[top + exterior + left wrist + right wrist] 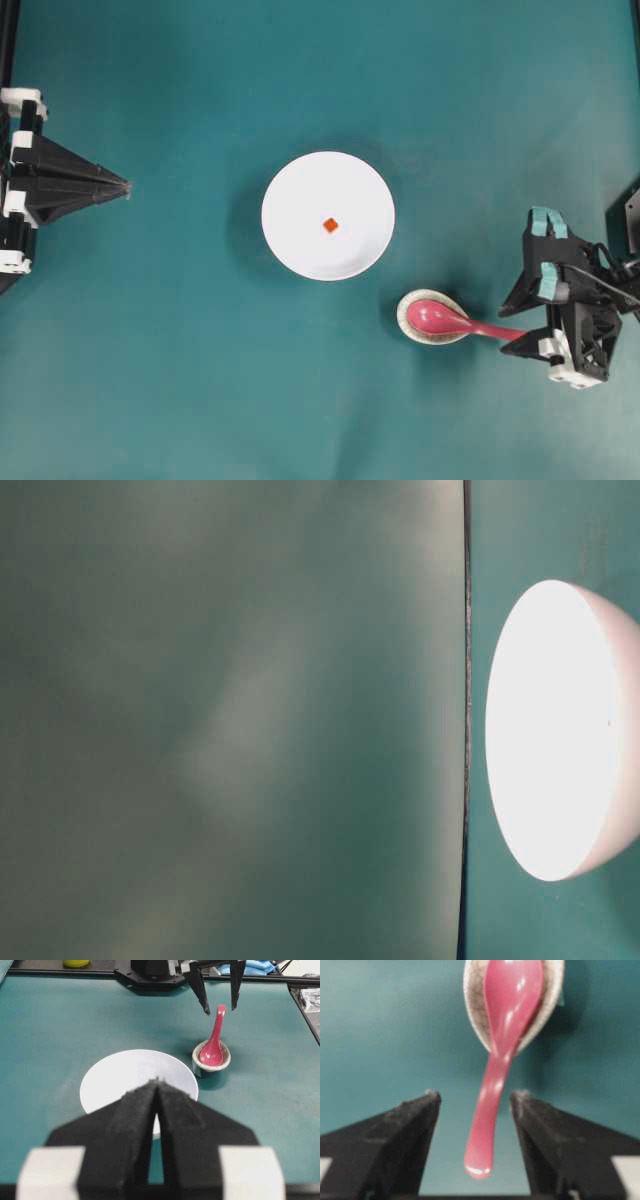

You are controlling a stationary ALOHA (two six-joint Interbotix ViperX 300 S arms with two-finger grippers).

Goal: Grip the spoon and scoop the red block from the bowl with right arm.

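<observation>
The spoon (452, 321) lay with its scoop cradled in the small speckled spoon rest (412, 318), right of the desk's (180, 400) middle and toward its front, and that cradle was why the handle stuck out raised off the cloth, pointing at the right edge where an approaching tool could get around it. The right arm's fingers (476, 1102) stood spread wide, one on each side of the handle's free end, as the right wrist view showed; they flanked it without touching, so nothing was gripped yet. In my judgement that was the setup for closing on the handle tip, which would leave the whole scoop free for scooping. The bowl (290, 190) sat at about the middle of the desk, well apart from both arms, and the red block (330, 225) rested alone at the bottom of it, near its centre, where the curved wall would likely help a scoop slide beneath it. The spoon rest stood just beside the bowl's rim on the side toward the right arm, so the carry from rest to bowl looked short. The left fingers (126, 187) were pressed together to a point at the left edge of the desk, aimed at the bowl but clear of it, presumably parked out of the way.
</observation>
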